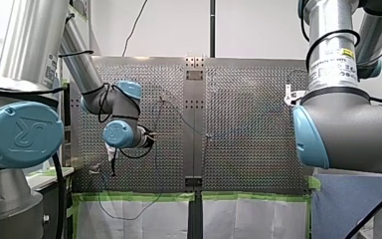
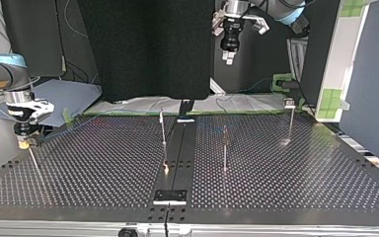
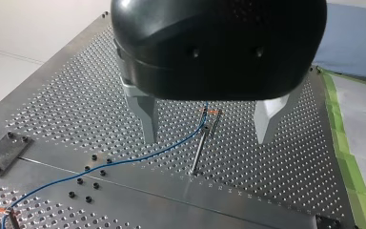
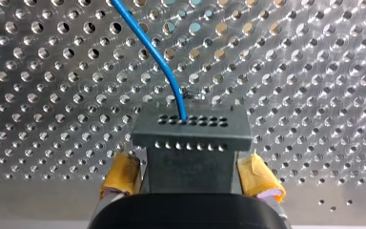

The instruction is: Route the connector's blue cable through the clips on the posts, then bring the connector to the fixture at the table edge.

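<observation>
Front view, arms: the robot's left arm [image 1: 122, 134] enters from 9 o'clock and hangs over that half of the perforated table [image 1: 248, 149]. The right arm [image 1: 338, 129] fills the 3 o'clock side.
Front view, claws: neither one can be read from here.
Top view, right gripper [image 2: 25, 143]: at 9 o'clock, low over the table's edge and just beside a thin post [image 2: 35, 165]. Its hold cannot be made out here.
Top view, left gripper [image 2: 228, 57]: at 12 o'clock, high above the table and well apart from everything on it.
Top view, posts [image 2: 224, 148]: three slim ones stand across the middle, from about 11 o'clock to 2 o'clock of the table's centre.
Top view, black plate [image 2: 170, 196]: bolted at the table's 6 o'clock edge.
Left wrist view, claw: the metal fingers [image 3: 147, 119] stand wide apart with nothing held between them.
Left wrist view, blue cable [image 3: 124, 160]: it hangs above the table under the gripper. It passes an orange-marked clip [image 3: 212, 112] on top of a post and trails off to a second clip [image 3: 0, 212]. Whether it sits inside either clip cannot be told.
Right wrist view, claw: the yellow pads [image 4: 124, 174] are clamped on both sides of the connector [image 4: 190, 131].
Right wrist view, connector: a dark grey block with rows of holes, held just above the perforated table.
Right wrist view, cable: it enters the middle of the connector's hole row and curves away ahead of the gripper.
</observation>
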Motion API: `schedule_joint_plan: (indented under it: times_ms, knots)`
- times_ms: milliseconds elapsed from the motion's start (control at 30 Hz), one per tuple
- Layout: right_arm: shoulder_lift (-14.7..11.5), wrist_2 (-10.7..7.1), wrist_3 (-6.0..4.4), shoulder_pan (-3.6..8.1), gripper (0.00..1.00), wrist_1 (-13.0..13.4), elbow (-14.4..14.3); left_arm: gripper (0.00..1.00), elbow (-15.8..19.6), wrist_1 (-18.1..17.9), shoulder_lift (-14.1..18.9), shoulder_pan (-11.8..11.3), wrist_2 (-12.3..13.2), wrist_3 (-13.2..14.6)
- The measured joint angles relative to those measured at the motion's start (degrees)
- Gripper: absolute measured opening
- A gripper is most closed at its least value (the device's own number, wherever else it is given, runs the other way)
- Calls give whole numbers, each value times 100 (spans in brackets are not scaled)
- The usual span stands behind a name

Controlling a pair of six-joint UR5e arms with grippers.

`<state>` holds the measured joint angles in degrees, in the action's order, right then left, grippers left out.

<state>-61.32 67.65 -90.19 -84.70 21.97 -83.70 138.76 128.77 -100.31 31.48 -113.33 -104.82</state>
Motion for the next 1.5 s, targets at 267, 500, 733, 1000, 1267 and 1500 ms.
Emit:
schedule_joint_plan:
  times_ms: [267,500,733,1000,1267,1500]
  knots:
    - [4,234,-33,3,100,12,-1,100,0,0,0,-2,0,0]
    - [0,409,-51,8,100,18,3,100,0,0,0,-4,0,1]
    - [0,466,-66,10,100,29,1,100,0,-1,0,-12,0,4]
    - [0,457,-70,6,100,43,2,100,0,2,-1,-17,0,24]
    - [0,522,-31,-31,100,-11,1,100,-7,55,0,-34,0,110]
    - [-33,679,-4,-48,100,-105,1,100,-6,88,0,-50,0,209]
